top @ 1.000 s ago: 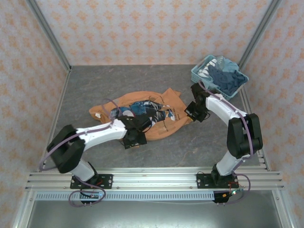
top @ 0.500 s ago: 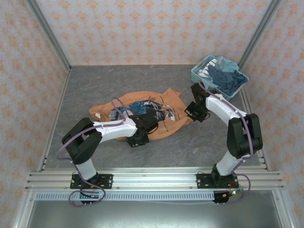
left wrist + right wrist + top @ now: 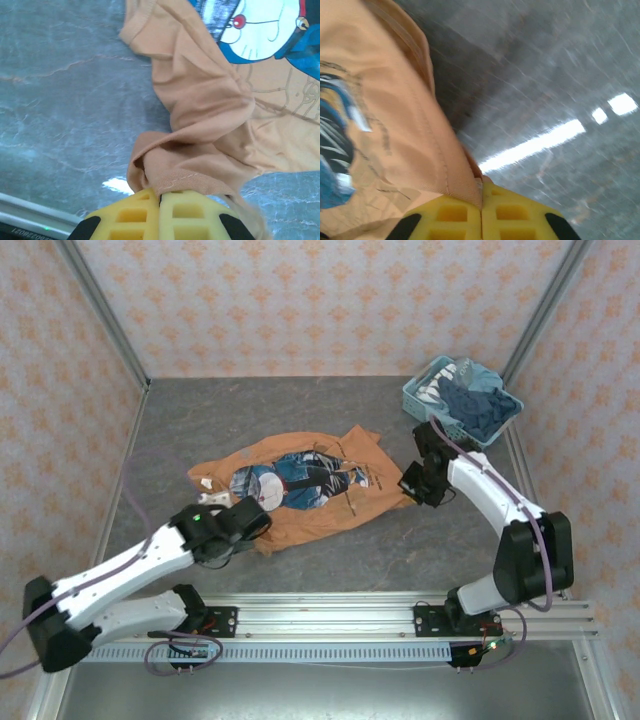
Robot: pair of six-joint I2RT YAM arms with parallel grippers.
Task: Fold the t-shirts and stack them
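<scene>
- Top external view: an orange-tan t-shirt (image 3: 300, 523) is seen spread but rumpled near the middle of the grey marbled counter (image 3: 220, 415). It lies front up, with a blue and white cartoon print (image 3: 290, 480) across the chest.
- The left fingers (image 3: 258, 525) are placed at the shirt's near-left edge, and the right fingers (image 3: 411, 483) at its right edge.
- A light-blue lattice basket (image 3: 413, 397) is set at the far right corner of the counter, apart from the shirt. Dark blue t-shirts (image 3: 478, 408) and a pale cloth (image 3: 438, 390) are heaped in it.
- Left wrist view: the yellow left fingers (image 3: 132, 215) are pressed together with no gap. A bunched hem of the orange-tan t-shirt (image 3: 200, 100) is pinched between them, and the cloth is gathered in folds from there toward the print.
- Right wrist view: the yellow right fingers (image 3: 450, 215) are likewise closed tight, with a stitched edge of the shirt clamped between them. The cloth is seen to the left and bare counter to the right; this view is blurred.
</scene>
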